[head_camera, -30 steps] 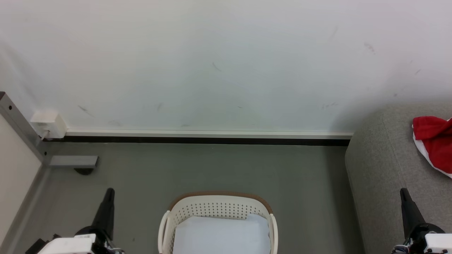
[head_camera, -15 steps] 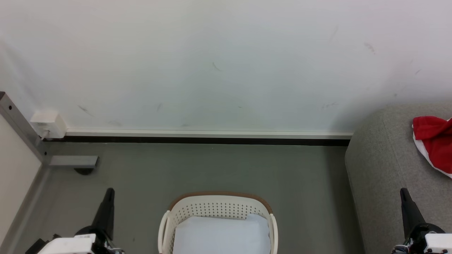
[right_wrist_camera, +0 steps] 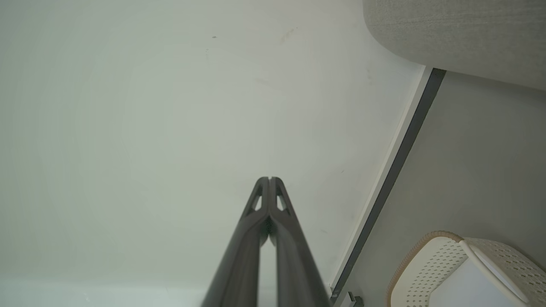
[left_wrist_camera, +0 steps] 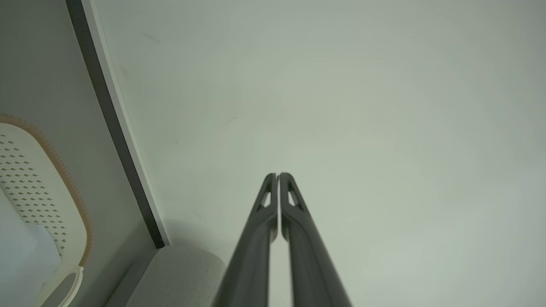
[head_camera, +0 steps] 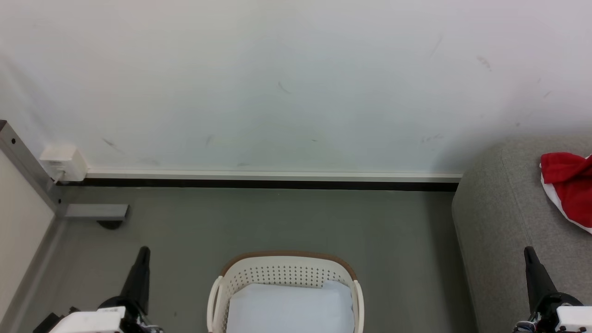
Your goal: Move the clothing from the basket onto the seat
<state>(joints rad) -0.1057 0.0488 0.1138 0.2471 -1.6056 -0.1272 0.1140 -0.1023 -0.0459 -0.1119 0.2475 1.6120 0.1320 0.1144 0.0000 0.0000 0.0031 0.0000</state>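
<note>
Since clothing (head_camera: 568, 187) lies on seat (head_camera: 499, 217), basket (head_camera: 286, 255) holding just pad (head_camera: 289, 307), we judge job done; left fingers (left_wrist_camera: 259, 224), right fingers (right_wrist_camera: 251, 232) clenched, empty.

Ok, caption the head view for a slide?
Red clothing on the seat, pale pad in the basket, left gripper and right gripper shut beside it.

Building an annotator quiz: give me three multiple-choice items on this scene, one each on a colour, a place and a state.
1. The basket rim is: A blue, B brown, C black.
2. The clothing lies: A in the basket, B on a shelf, C on the seat.
3. The left hand is: A shut, B wide open, C gripping fabric.
1 B: a brown band tops its white side. 2 C: red fabric rests on the grey upholstery. 3 A: its fingers meet at the tips.
</note>
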